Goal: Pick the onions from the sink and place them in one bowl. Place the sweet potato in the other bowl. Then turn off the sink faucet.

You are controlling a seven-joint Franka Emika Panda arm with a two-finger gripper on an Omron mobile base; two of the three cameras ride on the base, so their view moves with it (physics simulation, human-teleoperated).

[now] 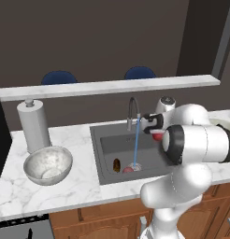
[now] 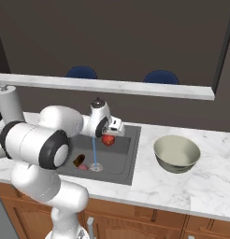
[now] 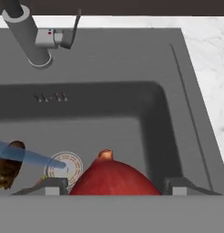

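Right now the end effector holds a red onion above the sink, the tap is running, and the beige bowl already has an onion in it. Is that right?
Not quite. The beige bowl is empty, as the right base view shows. The rest stands: the end effector holds a red onion above the sink, and the tap is running.

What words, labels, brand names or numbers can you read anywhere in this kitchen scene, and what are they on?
No readable text anywhere.
Rectangular dark grey metal sink: a few small raised marks on its back wall, too blurred to read as letters or numbers.
Slim grey metal gooseneck faucet: a tiny red dot on its lever block, a mark rather than text.
White paper towel roll: blank.
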